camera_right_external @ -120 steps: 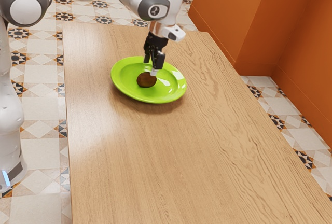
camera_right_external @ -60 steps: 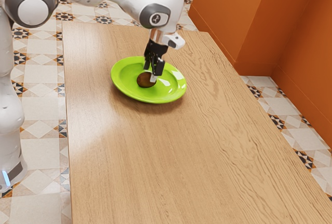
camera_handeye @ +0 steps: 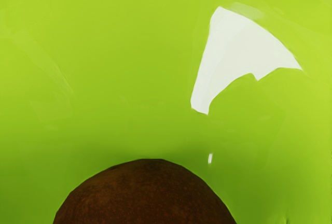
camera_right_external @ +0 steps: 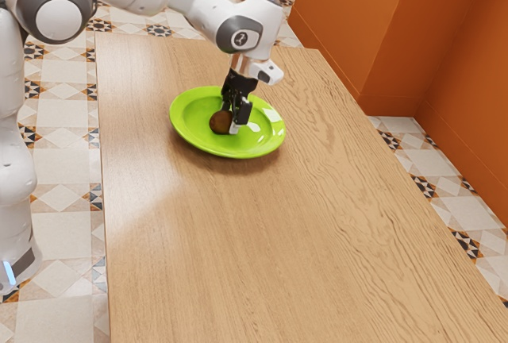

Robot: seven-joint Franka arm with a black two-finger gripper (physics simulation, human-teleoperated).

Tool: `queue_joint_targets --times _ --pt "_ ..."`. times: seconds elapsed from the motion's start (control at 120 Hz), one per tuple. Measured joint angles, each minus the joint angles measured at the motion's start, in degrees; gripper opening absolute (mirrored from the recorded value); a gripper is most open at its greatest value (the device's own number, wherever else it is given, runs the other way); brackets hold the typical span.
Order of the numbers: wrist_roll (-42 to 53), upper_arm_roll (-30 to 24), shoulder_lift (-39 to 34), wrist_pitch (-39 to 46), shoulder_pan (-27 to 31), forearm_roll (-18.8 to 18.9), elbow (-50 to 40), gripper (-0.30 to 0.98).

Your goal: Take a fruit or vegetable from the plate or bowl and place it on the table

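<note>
My gripper is low over the green plate in the exterior view, pointing down at a dark brown round fruit or vegetable. The brown thing is at the gripper's tip and partly hidden by it. Whether it is held cannot be told. In the wrist view the rounded top of the brown thing stands out against the green plate surface, just under my hand.
The plate rests on a long wooden table, toward its far end. An orange wall rises beyond the table on the exterior view's right, with patterned floor tiles around.
My hand has come down toward the plate. The brown thing has shifted slightly toward the exterior view's left and looks rounder, while the plate has stayed put.
</note>
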Motion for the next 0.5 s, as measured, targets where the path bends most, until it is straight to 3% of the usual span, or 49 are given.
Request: queue_joint_targets --times 0.225,0.5 --pt "0.1 0.0 0.2 0.1 0.8 -0.1 0.0 0.26" --pt "-0.2 0.0 -0.6 -0.4 1.5 0.1 0.1 0.27"
